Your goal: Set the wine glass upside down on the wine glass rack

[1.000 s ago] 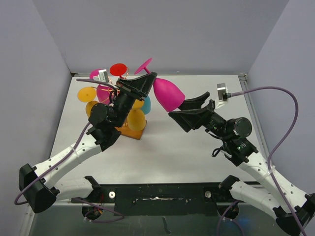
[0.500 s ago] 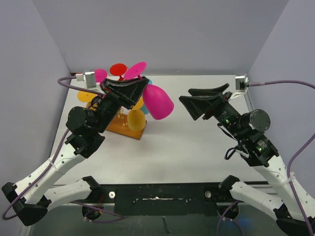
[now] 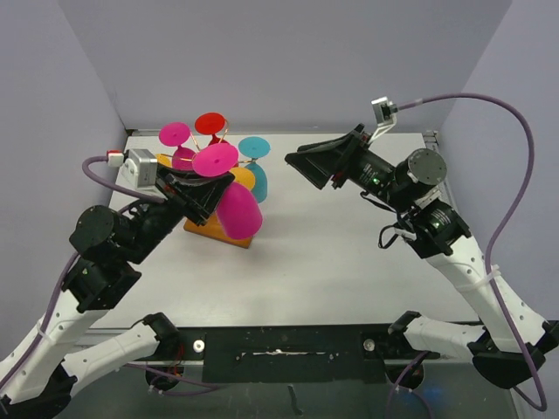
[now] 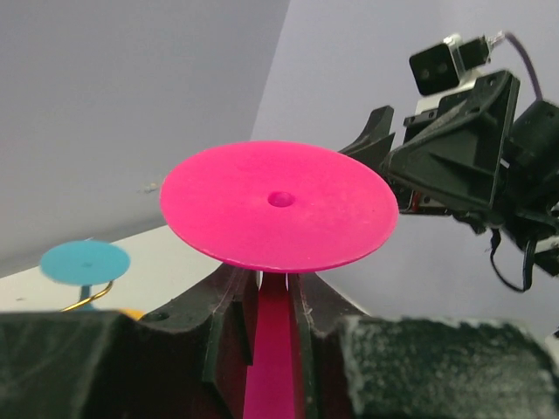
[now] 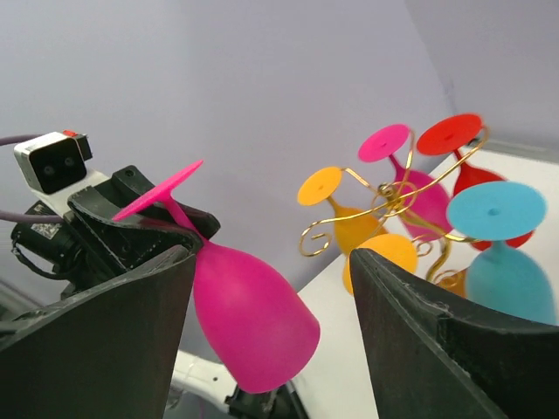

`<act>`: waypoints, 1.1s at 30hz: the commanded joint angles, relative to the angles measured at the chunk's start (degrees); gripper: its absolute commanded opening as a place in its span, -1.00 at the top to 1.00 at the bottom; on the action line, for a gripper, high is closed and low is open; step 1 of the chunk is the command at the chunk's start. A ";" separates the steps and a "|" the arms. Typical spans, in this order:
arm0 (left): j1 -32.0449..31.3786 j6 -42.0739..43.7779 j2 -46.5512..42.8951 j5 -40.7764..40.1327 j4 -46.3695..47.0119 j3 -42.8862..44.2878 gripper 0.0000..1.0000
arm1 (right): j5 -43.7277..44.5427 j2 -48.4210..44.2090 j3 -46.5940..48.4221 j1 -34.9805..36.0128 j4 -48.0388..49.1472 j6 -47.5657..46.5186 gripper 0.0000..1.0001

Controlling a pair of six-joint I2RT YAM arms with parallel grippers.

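My left gripper (image 3: 203, 186) is shut on the stem of a magenta wine glass (image 3: 238, 212). The glass hangs foot up and bowl down, slightly tilted, just in front of the wine glass rack (image 3: 208, 230). In the left wrist view its round foot (image 4: 279, 205) sits above my fingers (image 4: 223, 314) and the stem runs between them. The rack's gold wire arms (image 5: 393, 199) carry pink, red, cyan and orange glasses upside down. My right gripper (image 3: 313, 166) is open and empty, raised to the right of the rack and facing the held glass (image 5: 249, 319).
The cyan glass (image 3: 254, 148) hangs on the rack's right side, nearest my right gripper. An orange glass (image 5: 380, 253) hangs low at the rack's front. Lavender walls close the table (image 3: 349, 262) on the left, back and right.
My left arm drew back to the left and turned the magenta glass from slanting bowl down to more upright. My right gripper rose and swung toward the rack.
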 commanded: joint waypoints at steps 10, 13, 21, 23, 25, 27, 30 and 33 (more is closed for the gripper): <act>0.19 12.42 -11.19 -7.35 -15.53 -2.82 1.00 | -12.06 11.60 7.87 6.05 7.22 15.86 -0.26; 0.19 15.26 -12.47 -5.87 -16.05 -4.35 1.00 | -11.58 13.96 9.20 8.16 7.36 16.77 -0.24; 0.19 18.49 -15.93 -5.93 -12.81 -9.70 1.00 | -11.70 19.53 10.77 11.86 9.34 21.28 -0.12; 0.19 19.52 -16.53 -5.63 -12.62 -10.01 1.00 | -12.52 20.34 10.15 12.46 12.11 23.11 -0.06; 0.19 20.09 -16.80 -5.83 -13.01 -9.59 1.00 | -13.09 21.09 10.43 13.08 12.96 23.78 0.00; 0.19 20.76 -17.03 -5.95 -13.24 -9.24 1.00 | -13.17 21.78 10.87 13.45 12.28 23.74 0.06; 0.19 21.23 -17.43 -6.06 -13.34 -9.25 1.00 | -13.39 22.56 10.63 13.78 12.42 24.39 0.13; 0.19 21.49 -17.46 -6.03 -13.28 -9.44 1.00 | -14.17 23.23 10.03 13.97 13.76 25.86 0.23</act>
